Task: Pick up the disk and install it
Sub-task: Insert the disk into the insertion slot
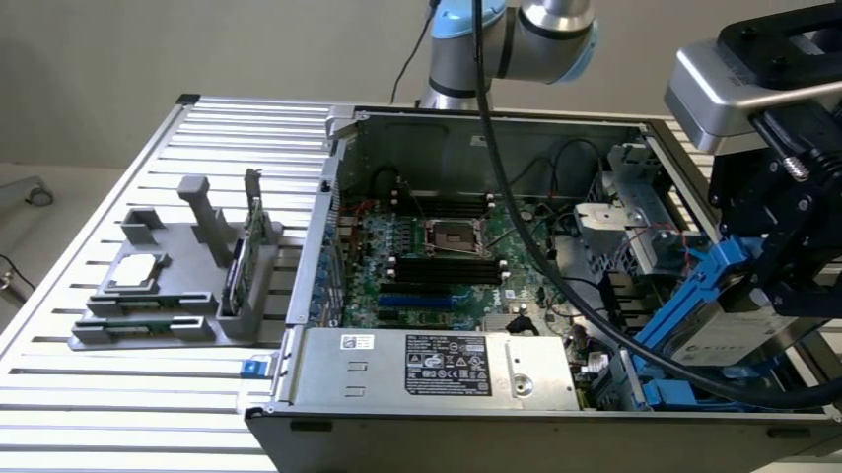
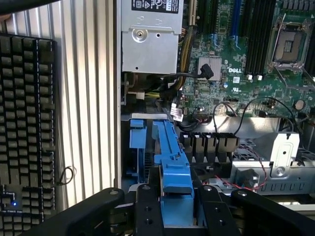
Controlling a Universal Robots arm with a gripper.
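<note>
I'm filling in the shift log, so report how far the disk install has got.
Done: the disk is picked up, off the table and away from the grey parts stand. In hand: the gripper clamps its blue carrier edge, holding it tilted above the blue drive bay in the open computer case. Left: it is not yet seated in the bay.

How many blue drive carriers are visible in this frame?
2. One edges the disk held in the gripper over the drive bay; a second carrier sits in the bay beside it. Others may be hidden deeper.
</note>
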